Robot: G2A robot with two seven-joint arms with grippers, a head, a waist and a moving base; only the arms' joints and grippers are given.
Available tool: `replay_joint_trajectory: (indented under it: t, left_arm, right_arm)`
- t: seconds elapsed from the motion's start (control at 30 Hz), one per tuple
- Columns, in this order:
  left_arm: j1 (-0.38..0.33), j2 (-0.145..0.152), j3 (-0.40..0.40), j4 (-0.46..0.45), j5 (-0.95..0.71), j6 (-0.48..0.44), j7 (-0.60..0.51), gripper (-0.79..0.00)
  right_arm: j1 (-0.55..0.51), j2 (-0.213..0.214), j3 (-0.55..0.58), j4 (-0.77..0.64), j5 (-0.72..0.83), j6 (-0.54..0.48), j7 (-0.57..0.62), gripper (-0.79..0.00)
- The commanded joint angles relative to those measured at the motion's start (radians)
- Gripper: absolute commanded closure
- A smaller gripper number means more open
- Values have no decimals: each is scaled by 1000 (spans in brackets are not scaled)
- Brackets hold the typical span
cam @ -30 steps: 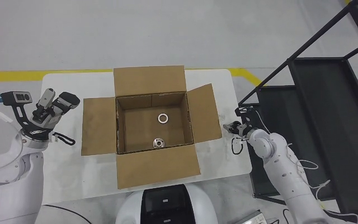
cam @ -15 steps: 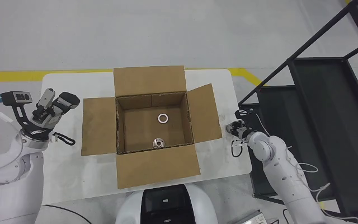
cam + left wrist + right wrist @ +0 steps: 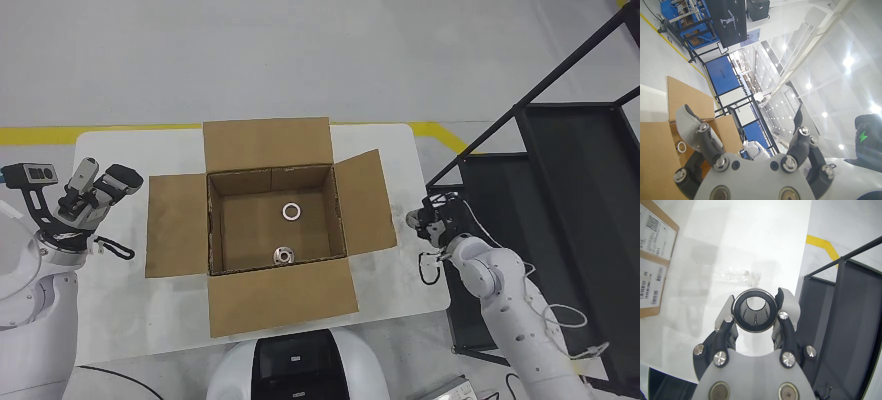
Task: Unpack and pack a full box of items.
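An open cardboard box [image 3: 268, 145] sits mid-table with its flaps spread. A white ring [image 3: 292, 211] and a small metal part [image 3: 284, 254] (possibly a flanged fitting, too small to tell) lie apart on its floor. Near the right edge of the white table [image 3: 753, 237], just beyond the box's right flap, the right gripper [image 3: 755, 303] clamps a hollow metal sleeve [image 3: 755, 323] by its sides. The left gripper [image 3: 741, 113], fingers spread wide and holding nothing, is raised left of the box.

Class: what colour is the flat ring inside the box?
The ring is white; top view shows it best.
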Motion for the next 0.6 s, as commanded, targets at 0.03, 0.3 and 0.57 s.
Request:
replay_joint_trajectory:
  t: [0.03,0.3,0.57]
  left_arm:
    - [0,0,0,0,0,0,0,-785]
    - [0,0,0,0,0,0,0,-785]
    - [0,0,0,0,0,0,0,-785]
  right_arm:
    - [-44,5,50,-111,-4,-1,-8,0]
    - [-121,12,135,-363,52,-73,-5,0]
    - [-110,14,122,-512,5,-100,-2,0]
